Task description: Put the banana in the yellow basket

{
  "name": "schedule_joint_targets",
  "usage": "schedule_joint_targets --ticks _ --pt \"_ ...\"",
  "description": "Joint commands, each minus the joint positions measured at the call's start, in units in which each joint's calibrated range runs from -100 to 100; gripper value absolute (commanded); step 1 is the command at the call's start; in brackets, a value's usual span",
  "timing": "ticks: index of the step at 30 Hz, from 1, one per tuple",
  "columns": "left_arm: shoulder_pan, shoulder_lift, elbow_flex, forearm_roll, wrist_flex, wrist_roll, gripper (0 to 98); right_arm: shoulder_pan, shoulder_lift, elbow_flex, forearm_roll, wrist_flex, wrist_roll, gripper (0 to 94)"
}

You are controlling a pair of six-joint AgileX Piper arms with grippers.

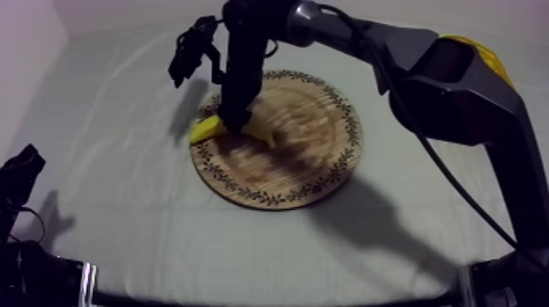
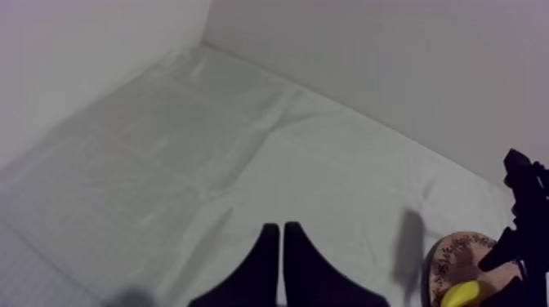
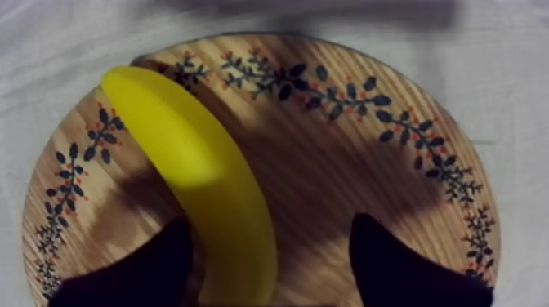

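Top view: my right arm enters lower right, elbow high, forearm pitched steeply down; right gripper (image 1: 234,122) sits on the banana (image 1: 206,129) at the wooden board (image 1: 314,159)'s left rim. The yellow basket (image 1: 484,51) is behind that arm.
Left wrist view: left gripper (image 2: 280,230) fingers together over the cloth (image 2: 163,163).
Right wrist view: fingers (image 3: 147,273) apart, astride the banana.

Curved yellow banana (image 3: 196,180), lying on wooden board (image 3: 343,163)

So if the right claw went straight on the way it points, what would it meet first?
Probably the banana, which lies between the open fingers of the right claw, close to one of them. Failing that, the wooden board beneath. Depth is unclear.
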Motion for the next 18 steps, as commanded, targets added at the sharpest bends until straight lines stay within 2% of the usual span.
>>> schedule_joint_targets --ticks 1,10,16,18 --pt "-0.02 0.04 0.0 0.03 0.0 0.02 0.1 -0.11 -0.08 0.45 0.18 0.14 0.21 51.1" --pt "-0.02 0.04 0.0 0.03 0.0 0.02 0.1 -0.89 -0.44 3.6 0.77 0.9 0.33 47.1" --pt "-0.02 0.04 0.0 0.03 0.0 0.02 0.1 -0.91 -0.2 4.28 1.3 -0.32 0.23 32.4" --pt "-0.02 0.04 0.0 0.03 0.0 0.02 0.1 -0.94 -0.27 4.25 1.49 -0.53 0.31 24.2"
